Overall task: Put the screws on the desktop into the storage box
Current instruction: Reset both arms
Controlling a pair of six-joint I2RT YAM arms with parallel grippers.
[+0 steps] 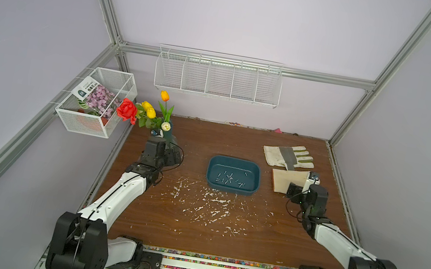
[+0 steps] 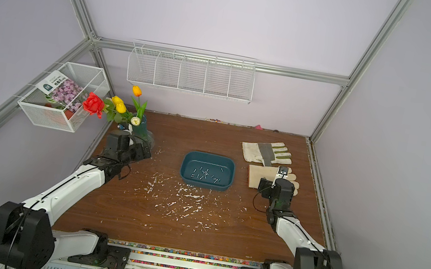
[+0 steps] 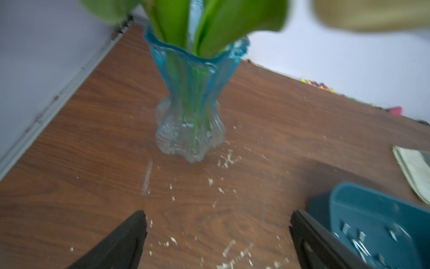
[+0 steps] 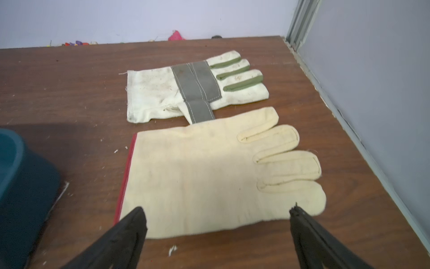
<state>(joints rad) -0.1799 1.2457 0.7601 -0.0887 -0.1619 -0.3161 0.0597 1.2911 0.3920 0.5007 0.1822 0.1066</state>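
Top views first. The storage box [image 1: 230,189] sits on the desktop [image 1: 201,138], and in both top views the screws [image 1: 229,177] lie loose on its floor, spread across the middle. In front of the box there's a spray of white flecks [image 1: 208,202]. I can't pick out a single pin among them, so my guess is the sorting is about done. Both arms stand well apart from the box, one to its left, one to its right.

Left wrist now. The left gripper [image 3: 218,215] is spread wide with nothing between the jaws, only bare board and flecks. A blue glass vase [image 3: 190,111] stands ahead of it, left of the box and further back. The box's corner is just beside one finger, pins glinting inside.

Right wrist. The right gripper [image 4: 216,209] is also fully released and empty, hovering over the edge of a cream glove [image 4: 197,174] right of the box. A striped glove [image 4: 193,86] lies just behind that one. Only a corner of the box shows here.

If a stray turns up, I'd expect these pins to be light, stiff, smooth and keen to roll. I'd pinch across the shaft at mid-length, fingertips low to the board.
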